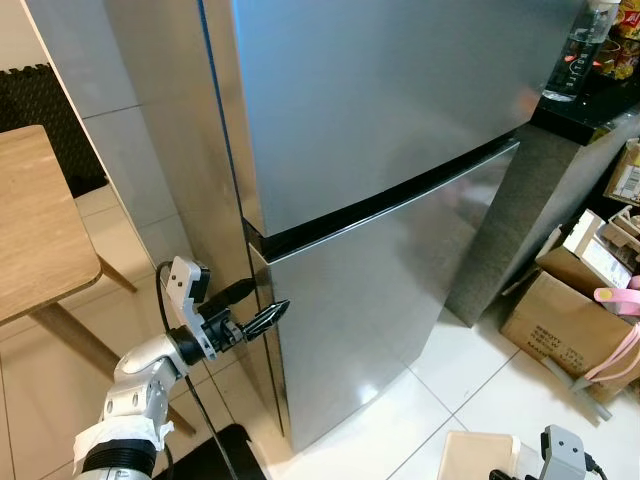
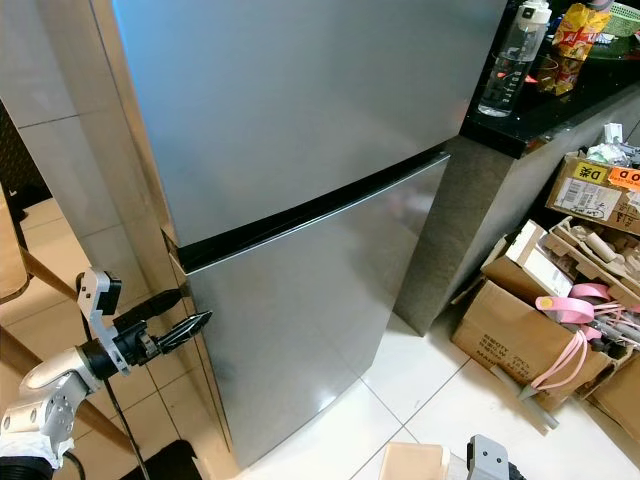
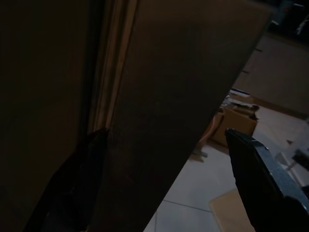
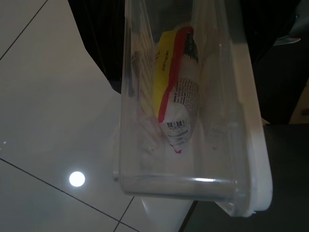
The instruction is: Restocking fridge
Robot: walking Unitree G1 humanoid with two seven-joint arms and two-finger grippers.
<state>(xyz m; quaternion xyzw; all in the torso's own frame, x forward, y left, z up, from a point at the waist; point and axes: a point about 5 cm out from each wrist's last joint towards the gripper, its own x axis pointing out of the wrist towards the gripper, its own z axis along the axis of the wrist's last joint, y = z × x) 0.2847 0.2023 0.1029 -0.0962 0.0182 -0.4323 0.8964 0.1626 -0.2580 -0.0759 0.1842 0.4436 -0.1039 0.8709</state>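
Observation:
The silver two-door fridge point(image 1: 380, 150) stands shut in front of me. My left gripper point(image 1: 268, 298) is open at the left edge of the lower door point(image 1: 360, 320), just under the black gap between the doors. In the left wrist view one finger point(image 3: 79, 179) lies behind the door edge and the other point(image 3: 263, 179) is in front of it. Low on the right, my right gripper point(image 1: 500, 472) is shut on a clear plastic box point(image 4: 188, 96) with a white lid. Inside the box lies a yellow, red and white packet point(image 4: 176, 92). The box hangs above the floor.
A wooden table point(image 1: 35, 220) stands to my left, with its leg close to the left arm. Right of the fridge is a dark counter point(image 2: 560, 110) with a water bottle point(image 2: 505, 65) and snacks. Cardboard boxes point(image 1: 565, 315) and pink straps clutter the floor at the right. White floor tiles point(image 1: 400, 410) lie before the fridge.

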